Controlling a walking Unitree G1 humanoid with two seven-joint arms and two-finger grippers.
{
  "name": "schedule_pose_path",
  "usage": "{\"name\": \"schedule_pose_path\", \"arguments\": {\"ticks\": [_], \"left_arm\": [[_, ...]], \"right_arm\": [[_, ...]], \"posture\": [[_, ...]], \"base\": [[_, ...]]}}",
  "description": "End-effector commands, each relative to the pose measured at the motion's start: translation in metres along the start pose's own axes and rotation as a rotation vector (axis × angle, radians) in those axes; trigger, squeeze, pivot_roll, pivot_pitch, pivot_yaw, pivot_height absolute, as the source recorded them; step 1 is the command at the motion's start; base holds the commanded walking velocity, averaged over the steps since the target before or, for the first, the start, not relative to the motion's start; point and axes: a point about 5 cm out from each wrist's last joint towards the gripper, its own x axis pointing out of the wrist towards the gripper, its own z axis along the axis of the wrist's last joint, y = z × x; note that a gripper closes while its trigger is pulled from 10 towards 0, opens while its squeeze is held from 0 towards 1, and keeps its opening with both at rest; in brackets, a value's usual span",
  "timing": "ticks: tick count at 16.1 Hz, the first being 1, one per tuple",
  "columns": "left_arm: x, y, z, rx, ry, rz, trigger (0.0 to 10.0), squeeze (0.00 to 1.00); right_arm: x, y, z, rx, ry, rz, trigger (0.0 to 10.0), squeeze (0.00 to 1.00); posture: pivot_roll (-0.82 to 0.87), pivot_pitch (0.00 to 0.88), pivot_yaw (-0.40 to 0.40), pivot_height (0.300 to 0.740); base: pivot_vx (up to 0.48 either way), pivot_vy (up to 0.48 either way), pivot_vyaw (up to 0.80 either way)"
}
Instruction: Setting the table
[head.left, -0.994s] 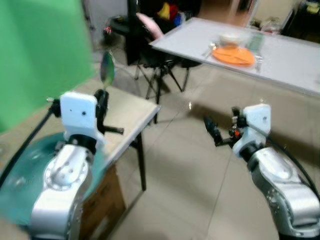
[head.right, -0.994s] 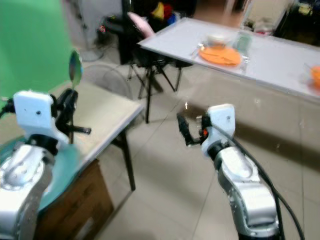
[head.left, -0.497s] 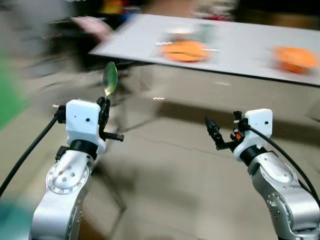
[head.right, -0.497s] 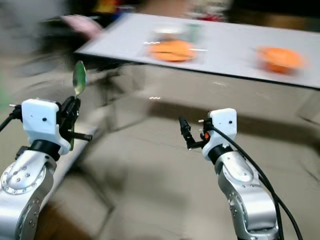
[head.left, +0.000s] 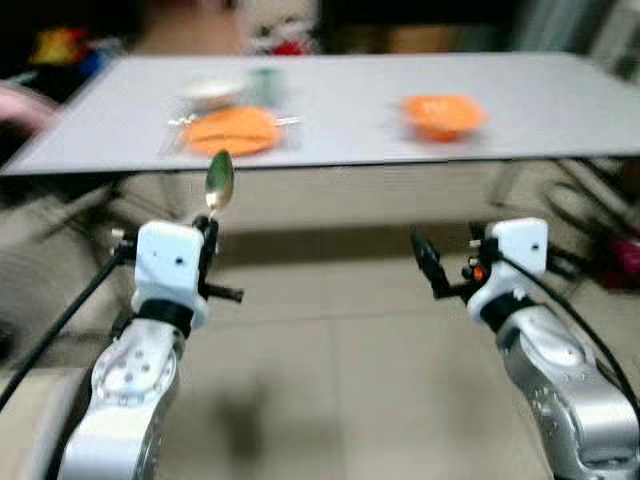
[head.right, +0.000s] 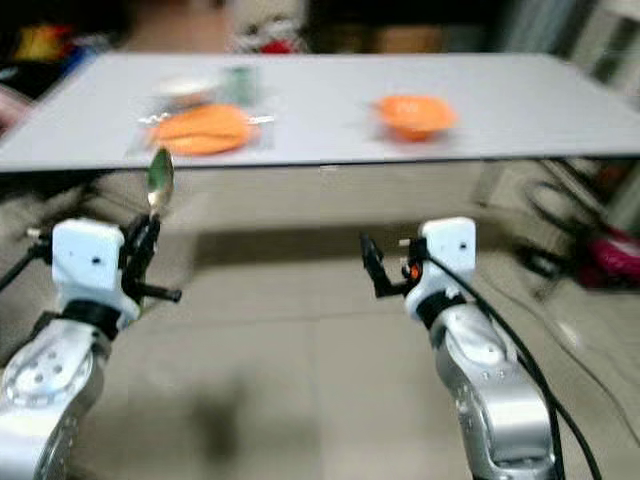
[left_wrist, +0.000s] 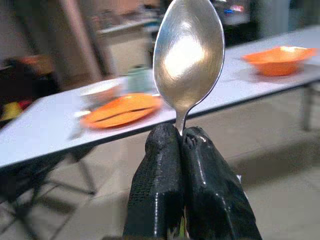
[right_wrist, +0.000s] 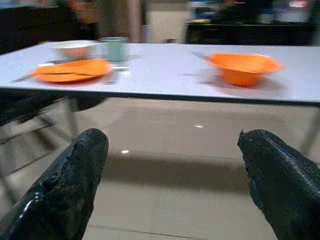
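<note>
Long grey table (head.left: 560, 110) runs across the far side of the scene, well ahead of both arms, with tiled floor (head.left: 340, 380) between robot and table. Head views are blurred.

On the table: flat orange plate (head.left: 232, 130) toward the robot's left with cutlery-like items just beside it, too blurred to name. Behind the plate, a small white bowl (head.left: 213, 92) and a green cup (left_wrist: 139, 78); cannot tell if anything is in either. Orange bowl (head.left: 443, 114) sits further right, apart from the plate; contents not visible from this angle.

Left gripper (left_wrist: 181, 145) is raised in front of the robot, fingers (left_wrist: 160, 175) pinched tight together on the neck of a metal spoon (left_wrist: 188, 55). Spoon's long axis stands about upright, bowl end above the fingertips, handle hidden between and below the fingers. Plate setting lies ahead of this gripper and slightly to its right, so the left arm is the nearer one for placing there.

Right gripper (right_wrist: 170, 165) is held forward at similar height, fingers spread wide, holding nothing. Orange bowl lies ahead of it.

Judgement: carry phase, spoon not yet placed. The robot needs to close on the table edge, then tip the spoon from upright to flat beside the plate or bowl.
</note>
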Motion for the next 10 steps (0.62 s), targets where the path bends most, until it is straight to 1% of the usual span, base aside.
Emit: {"name": "schedule_pose_path", "arguments": {"ticks": [1, 2, 10], "left_arm": [[-0.0018, 0.0008, 0.004, 0.014, -0.023, 0.001, 10.0, 0.0], [-0.0034, 0.0014, 0.0023, 0.017, -0.018, 0.003, 10.0, 0.0], [-0.0083, -0.0003, 0.0013, 0.025, -0.015, 0.003, 10.0, 0.0]], "right_arm": [[-0.0014, -0.0041, -0.0005, -0.006, -0.003, -0.029, 10.0, 0.0], [-0.0011, -0.0051, -0.001, -0.001, -0.005, -0.038, 10.0, 0.0], [0.0003, -0.0018, -0.0038, 0.001, -0.001, -0.023, 10.0, 0.0]], "posture": [[-0.08, 0.0, 0.041, 0.74], [-0.08, 0.0, 0.04, 0.74], [-0.06, 0.0, 0.026, 0.74]], "base": [[0.379, 0.0, -0.78], [0.382, 0.0, -0.58], [0.401, 0.0, 0.0]]}}
